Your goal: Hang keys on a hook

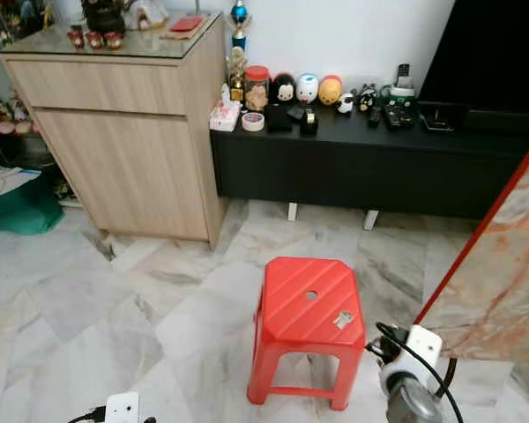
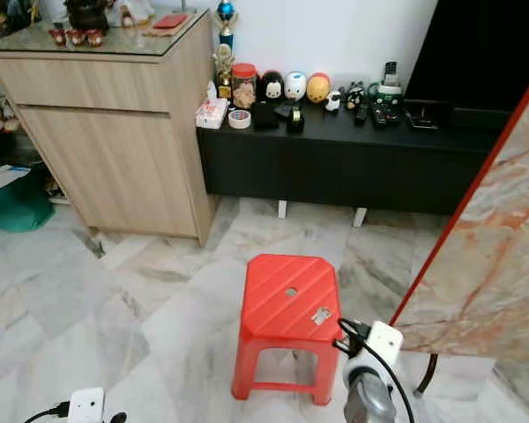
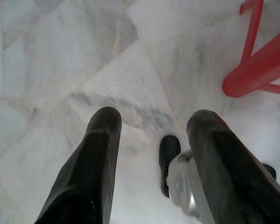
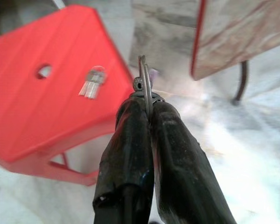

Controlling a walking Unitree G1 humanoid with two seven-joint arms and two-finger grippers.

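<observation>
Two arms low, right end effector [image 4: 147, 100] pinching key ring [image 4: 143, 79], left end effector [image 3: 156, 135] spread.

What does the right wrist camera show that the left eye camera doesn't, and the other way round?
Right wrist view: the right gripper up close, its two black fingers shut on a thin metal ring.
Left eye view: the room beyond, with a wooden cabinet and a low black console lined with small figurines.
Both: the red stool with a small silvery object on its seat, the marbled red-edged tabletop beside it, and the marble floor.
</observation>
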